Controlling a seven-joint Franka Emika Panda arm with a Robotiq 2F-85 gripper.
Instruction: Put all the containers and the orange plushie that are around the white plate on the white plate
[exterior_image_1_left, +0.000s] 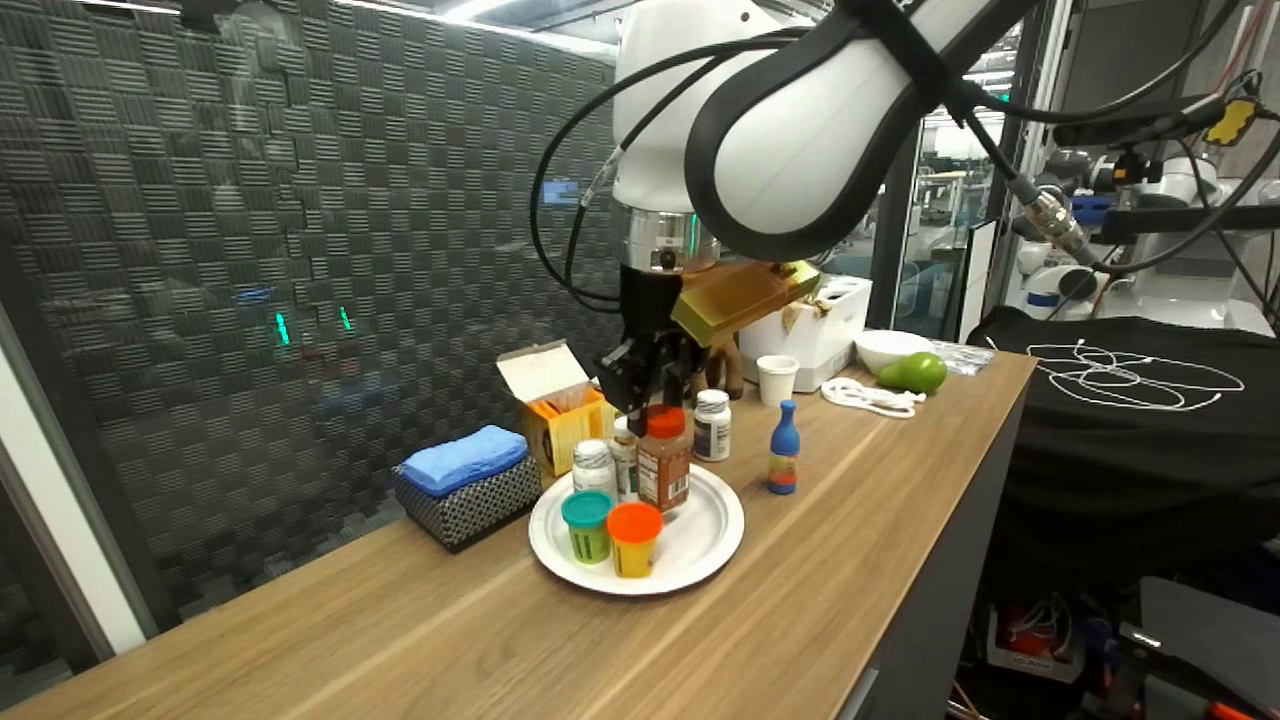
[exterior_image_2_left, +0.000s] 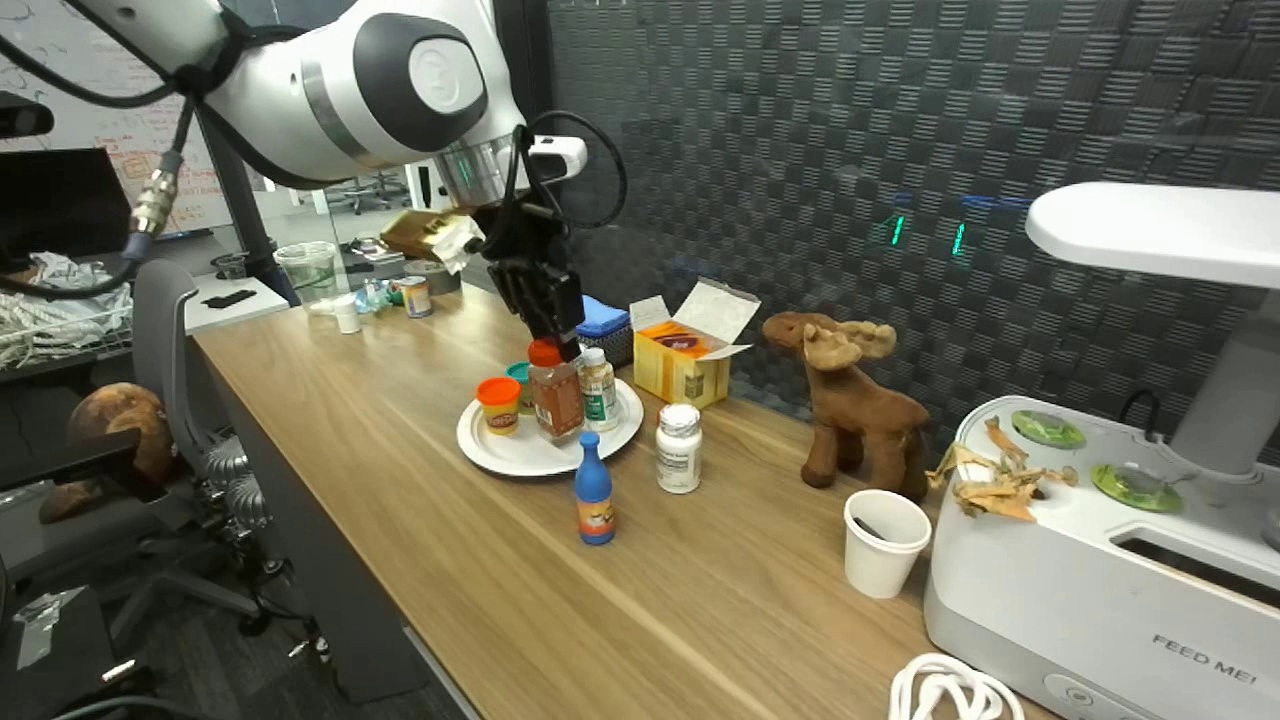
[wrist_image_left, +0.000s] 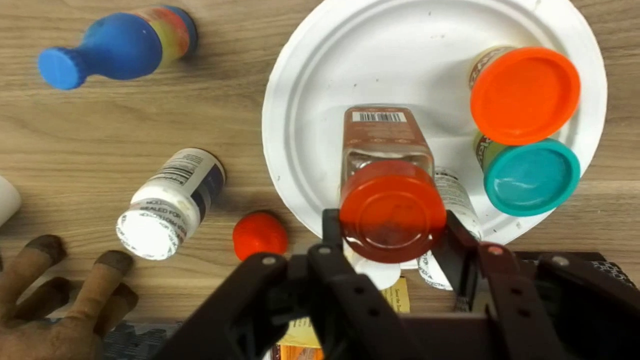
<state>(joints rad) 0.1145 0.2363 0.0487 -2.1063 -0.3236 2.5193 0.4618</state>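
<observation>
My gripper (wrist_image_left: 390, 222) is shut on the red lid of a brown spice jar (wrist_image_left: 385, 132). The jar is slightly tilted over the white plate (wrist_image_left: 300, 125); whether its base touches the plate is unclear. On the plate stand an orange-lidded tub (exterior_image_1_left: 634, 540), a teal-lidded tub (exterior_image_1_left: 587, 525) and two white bottles (exterior_image_1_left: 594, 468) (exterior_image_2_left: 599, 390). Off the plate stand a blue bottle (exterior_image_1_left: 785, 450) and a white pill bottle (exterior_image_2_left: 679, 450), upright on the table. A small round orange-red thing (wrist_image_left: 260, 235), perhaps the orange plushie, lies beside the plate; it is mostly hidden in the exterior views.
A yellow open box (exterior_image_2_left: 683, 370) and a dark box with a blue cloth (exterior_image_1_left: 467, 460) stand behind the plate by the wall. A brown moose plushie (exterior_image_2_left: 860, 410), a paper cup (exterior_image_2_left: 885, 545), a white planter (exterior_image_2_left: 1080, 600) and a white cable (exterior_image_1_left: 872, 396) are further along the table.
</observation>
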